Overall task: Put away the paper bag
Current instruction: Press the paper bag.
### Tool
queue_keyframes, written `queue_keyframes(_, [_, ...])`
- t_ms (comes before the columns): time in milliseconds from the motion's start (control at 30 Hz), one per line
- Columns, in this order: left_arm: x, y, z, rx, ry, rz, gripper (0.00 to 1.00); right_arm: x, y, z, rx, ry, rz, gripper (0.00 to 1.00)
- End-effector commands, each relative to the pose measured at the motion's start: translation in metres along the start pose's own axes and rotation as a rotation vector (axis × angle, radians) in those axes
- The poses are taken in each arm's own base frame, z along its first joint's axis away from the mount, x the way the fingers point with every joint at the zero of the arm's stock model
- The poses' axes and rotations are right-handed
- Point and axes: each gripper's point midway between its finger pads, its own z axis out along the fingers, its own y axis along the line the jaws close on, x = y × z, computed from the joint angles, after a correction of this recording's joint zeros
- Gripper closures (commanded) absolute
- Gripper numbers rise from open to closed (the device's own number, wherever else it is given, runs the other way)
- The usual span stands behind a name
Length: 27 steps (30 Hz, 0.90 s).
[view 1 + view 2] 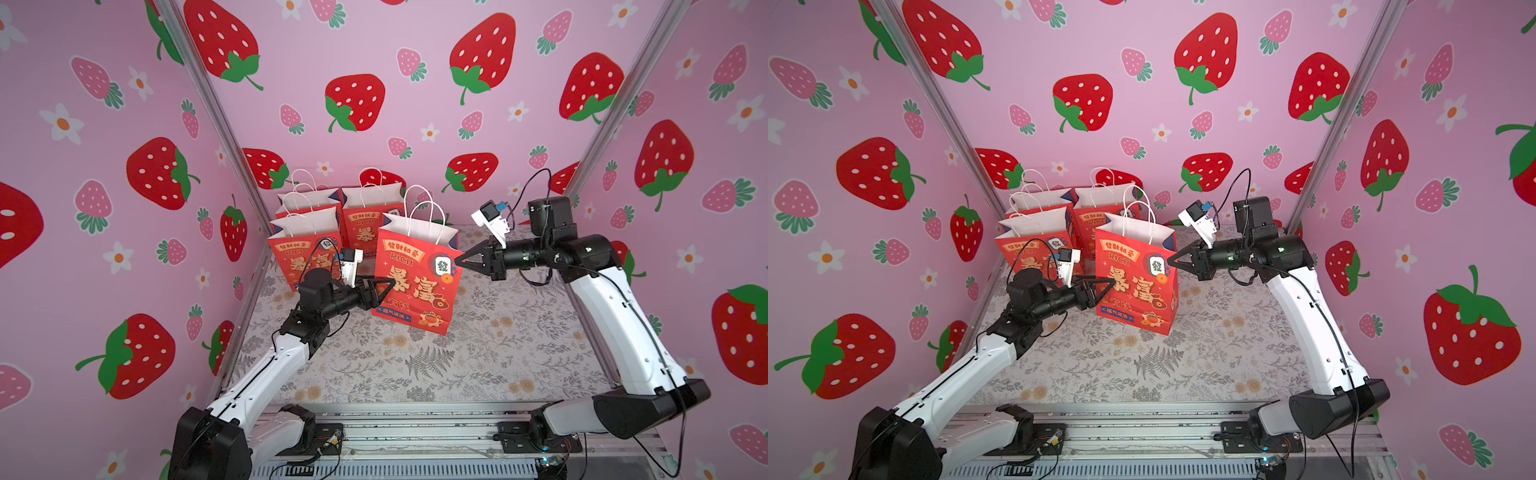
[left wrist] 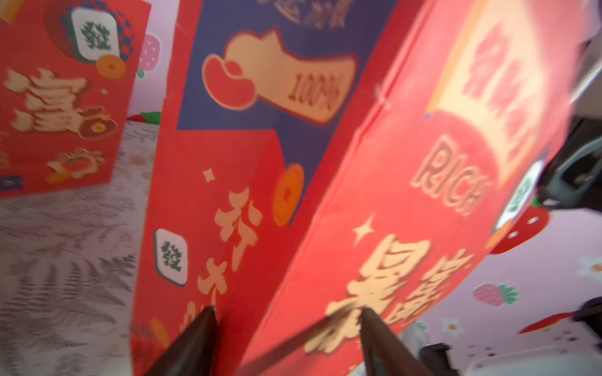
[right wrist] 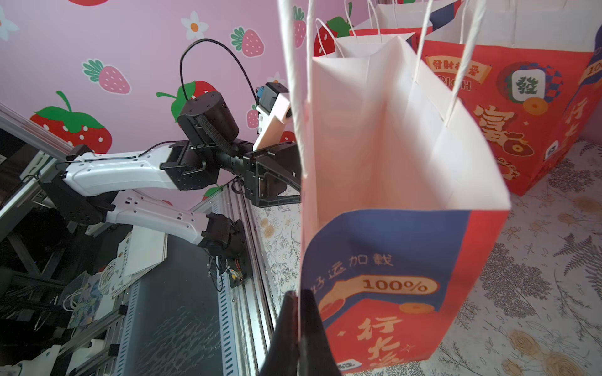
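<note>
Right gripper (image 1: 457, 261) and left gripper (image 1: 393, 281) flank, on the floral-patterned worktop (image 1: 498, 353), the tall red paper bag with white cord handles (image 1: 415, 282), which stands before three similar red bags (image 1: 291, 253), probably to steady it. The right wrist view shows the right one closed on the bag's edge, and the left wrist view shows the left one half open astride its corner.
</note>
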Motion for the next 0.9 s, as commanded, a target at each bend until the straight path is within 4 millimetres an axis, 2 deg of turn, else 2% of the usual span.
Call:
queue_keyframes(0, [-0.019, -0.034, -0.001, 0.116, -0.018, 0.047, 0.56, -0.003, 0.010, -0.004, -0.050, -0.020, 0.001, 1.00])
queue_keyframes(167, [-0.022, -0.040, -0.005, 0.128, -0.024, 0.046, 0.83, -0.008, 0.009, -0.009, -0.031, -0.055, 0.016, 1.00])
queue_keyframes(267, [-0.024, -0.044, -0.007, 0.139, -0.026, 0.038, 1.00, -0.013, 0.011, -0.011, -0.032, -0.088, 0.029, 0.94])
queue_keyframes(333, [-0.025, -0.047, -0.007, 0.149, -0.027, 0.031, 1.00, -0.017, 0.011, -0.012, -0.028, -0.119, 0.032, 0.88])
queue_keyframes(400, [-0.028, -0.052, -0.008, 0.168, -0.028, 0.025, 1.00, -0.020, 0.010, -0.014, -0.009, -0.148, 0.041, 0.77])
queue_keyframes(467, [-0.030, -0.059, -0.011, 0.196, -0.028, 0.020, 1.00, -0.020, 0.007, -0.016, 0.023, -0.181, 0.046, 0.62])
queue_keyframes(533, [-0.034, -0.068, -0.015, 0.220, -0.024, 0.018, 1.00, -0.019, 0.003, -0.022, 0.077, -0.222, 0.052, 0.41])
queue_keyframes(633, [-0.037, -0.080, -0.022, 0.245, -0.006, 0.020, 1.00, -0.015, -0.006, -0.035, 0.178, -0.286, 0.070, 0.21])
queue_keyframes(867, [-0.045, -0.089, -0.032, 0.275, -0.007, -0.002, 1.00, 0.005, -0.015, -0.068, 0.341, -0.406, 0.135, 0.01])
